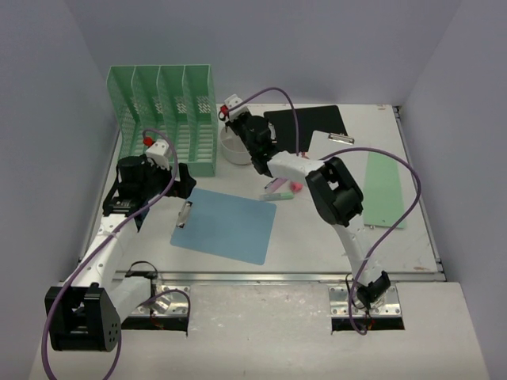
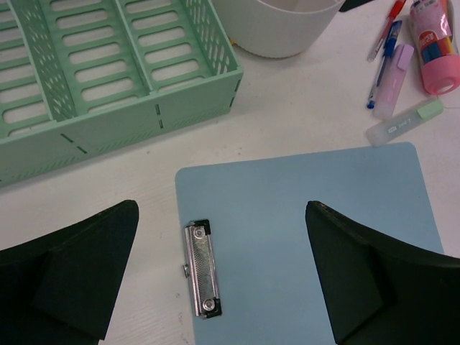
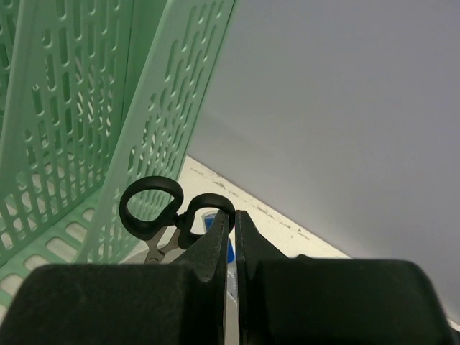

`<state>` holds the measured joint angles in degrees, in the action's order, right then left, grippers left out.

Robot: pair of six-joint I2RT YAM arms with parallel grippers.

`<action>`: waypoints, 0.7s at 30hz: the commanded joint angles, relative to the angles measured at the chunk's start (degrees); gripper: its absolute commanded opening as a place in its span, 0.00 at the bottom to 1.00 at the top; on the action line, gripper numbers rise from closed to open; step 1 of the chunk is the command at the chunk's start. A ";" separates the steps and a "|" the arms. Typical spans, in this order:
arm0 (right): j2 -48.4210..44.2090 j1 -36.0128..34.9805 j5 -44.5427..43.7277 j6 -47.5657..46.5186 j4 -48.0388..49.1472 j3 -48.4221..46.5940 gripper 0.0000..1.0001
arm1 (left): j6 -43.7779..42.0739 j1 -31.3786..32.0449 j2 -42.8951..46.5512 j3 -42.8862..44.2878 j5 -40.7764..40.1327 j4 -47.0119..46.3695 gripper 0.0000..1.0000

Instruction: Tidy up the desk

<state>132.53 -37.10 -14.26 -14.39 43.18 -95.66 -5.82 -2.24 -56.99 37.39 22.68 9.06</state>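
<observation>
Right gripper point(image 3: 229, 224) pinches scissors point(image 3: 152, 182) at 11 o'clock of the desk point(image 1: 317, 237), prob. above white cup point(image 1: 231, 154); we centre it first, then let go. Left gripper point(image 2: 221, 241) gapes empty over blue clipboard point(image 2: 273, 208).

The scissors point(image 3: 185, 219) show their black handle loops and some silver metal. One loop is held between the pinched fingers of the right end effector point(image 3: 231, 241). In the left wrist view the white cup point(image 2: 277, 29), mint file rack point(image 2: 108, 86) and blue clipboard point(image 2: 287, 237) run off the frame edges — none is seen whole.
</observation>
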 commanded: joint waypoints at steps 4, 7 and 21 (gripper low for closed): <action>0.89 -0.52 0.29 -0.02 3.40 -0.14 0.07 | -1.12 -0.13 0.92 -0.74 -0.26 -2.47 1.00; 1.33 -0.69 0.29 -0.64 3.58 -0.06 0.23 | -1.21 -0.13 0.83 -0.82 -0.26 -2.64 1.00; -7.71 -1.31 -1.38 3.05 -2.74 -0.14 0.45 | -0.94 -0.13 1.62 0.40 -0.79 -1.24 1.00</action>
<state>132.64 -38.04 -13.61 -13.45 39.81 -95.26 -6.39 -2.24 -56.95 36.51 22.04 9.17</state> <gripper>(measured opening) 0.450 0.999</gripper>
